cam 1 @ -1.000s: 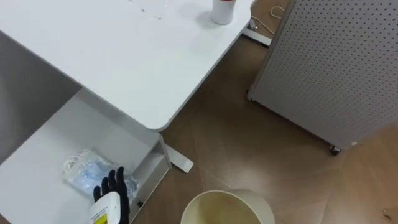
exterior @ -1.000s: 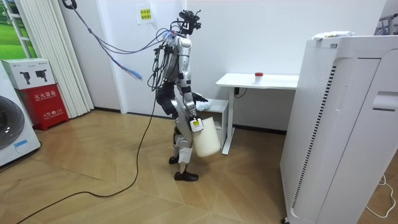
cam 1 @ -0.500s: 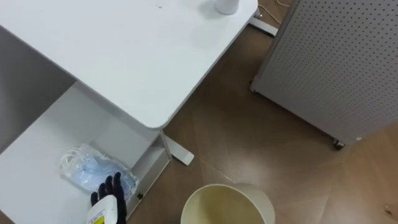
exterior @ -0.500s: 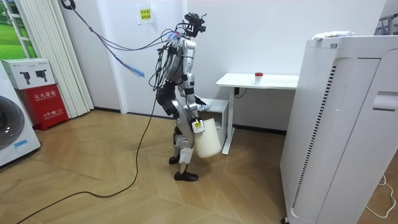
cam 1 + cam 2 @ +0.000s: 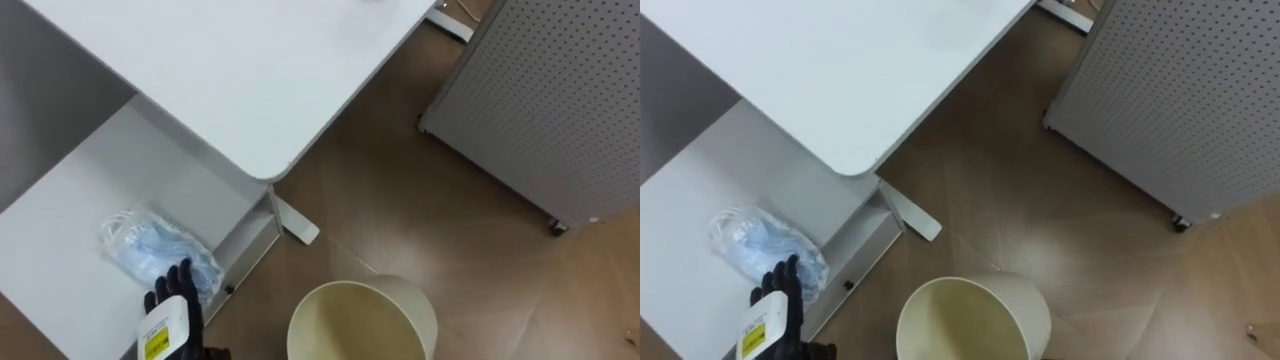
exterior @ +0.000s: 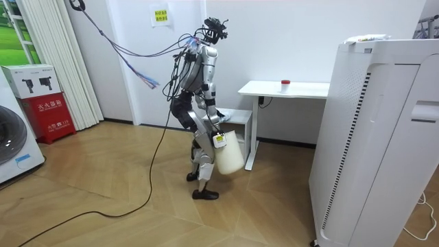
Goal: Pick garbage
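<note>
Robot leaned nearer desk point(image 6: 285, 88) | left hand point(image 5: 175, 295) by bag point(image 5: 150, 255) on shelf point(image 5: 70, 210) | wooden floor point(image 5: 400, 210)

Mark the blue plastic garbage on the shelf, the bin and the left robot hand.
blue plastic garbage point(image 5: 150, 250), left eye view, middle of the crumpled plastic.
bin point(image 5: 362, 285), left eye view, far rim.
left robot hand point(image 5: 178, 300), left eye view, black back of the hand.

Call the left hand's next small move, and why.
Probably ease the left hand forward over the crumpled blue bundle and close on it. The hand looks open, fingertips at the bundle's near edge on the low white shelf, nothing gripped yet; the cream bin is beside it.
</note>
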You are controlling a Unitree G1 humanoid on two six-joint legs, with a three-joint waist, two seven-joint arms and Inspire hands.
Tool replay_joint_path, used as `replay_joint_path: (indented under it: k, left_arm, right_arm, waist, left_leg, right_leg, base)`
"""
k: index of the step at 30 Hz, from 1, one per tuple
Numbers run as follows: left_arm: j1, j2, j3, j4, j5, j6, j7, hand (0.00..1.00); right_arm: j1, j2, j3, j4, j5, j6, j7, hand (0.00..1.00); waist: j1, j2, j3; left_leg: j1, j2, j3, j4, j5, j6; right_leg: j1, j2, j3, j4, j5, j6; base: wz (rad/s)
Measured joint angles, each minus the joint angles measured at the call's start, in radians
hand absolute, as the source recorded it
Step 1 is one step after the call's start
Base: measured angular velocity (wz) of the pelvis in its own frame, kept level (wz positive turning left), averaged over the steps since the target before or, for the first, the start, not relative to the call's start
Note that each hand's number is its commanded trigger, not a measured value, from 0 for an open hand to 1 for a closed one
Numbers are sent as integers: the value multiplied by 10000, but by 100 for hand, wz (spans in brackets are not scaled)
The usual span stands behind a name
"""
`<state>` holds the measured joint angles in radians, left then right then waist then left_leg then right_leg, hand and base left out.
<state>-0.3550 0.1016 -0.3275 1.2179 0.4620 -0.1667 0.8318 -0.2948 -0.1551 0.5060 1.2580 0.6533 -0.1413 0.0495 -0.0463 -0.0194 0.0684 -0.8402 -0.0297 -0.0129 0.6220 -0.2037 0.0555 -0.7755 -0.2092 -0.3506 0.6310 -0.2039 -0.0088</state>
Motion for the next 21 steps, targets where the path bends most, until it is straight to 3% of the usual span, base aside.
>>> replay_joint_path:
  k: [9,10,11,12,14,21]
  left_arm:
    - [-584,62,1,202,-379,47,-199,1]
    - [-625,83,3,214,-380,76,-223,20]
    - [-658,85,11,232,-383,86,-241,80]
    - [-757,101,19,323,-385,89,-285,100]
    - [-913,160,18,420,-384,103,-289,100]
    - [-1397,558,119,388,-565,139,336,100]
  right_arm:
    - [-143,-12,23,-202,-106,17,-129,100]
    - [-166,-19,23,-203,-105,18,-130,100]
    - [-186,-27,25,-202,-99,27,-132,100]
    - [-249,-44,30,-197,-62,92,-136,100]
    - [-346,-56,53,-180,-39,150,-136,100]
    - [-496,-109,228,-185,97,334,-163,100]
  waist:
    - [-2,104,94]
    - [-5,129,119]
    - [1,135,133]
    - [6,136,167]
    - [9,122,224]
    - [111,123,224]
  left_leg:
    - [-304,-3,21,300,-29,-28]
    - [-306,7,21,330,-34,-36]
    - [-310,8,23,345,-37,-42]
    - [-314,7,31,362,-38,-44]
    - [-331,5,41,396,-41,-49]
    - [-525,26,85,428,-40,-64]
  right_leg:
    - [-279,-138,-36,492,-231,-76]
    - [-279,-131,-36,508,-241,-85]
    - [-284,-132,-33,523,-250,-94]
    - [-294,-148,-34,558,-265,-105]
    - [-322,-169,-36,605,-300,-120]
    - [-492,-173,-66,658,-319,-145]
  base:
    - [9]
    - [0]
    - [0]
    - [0]
    - [0]
    - [1]
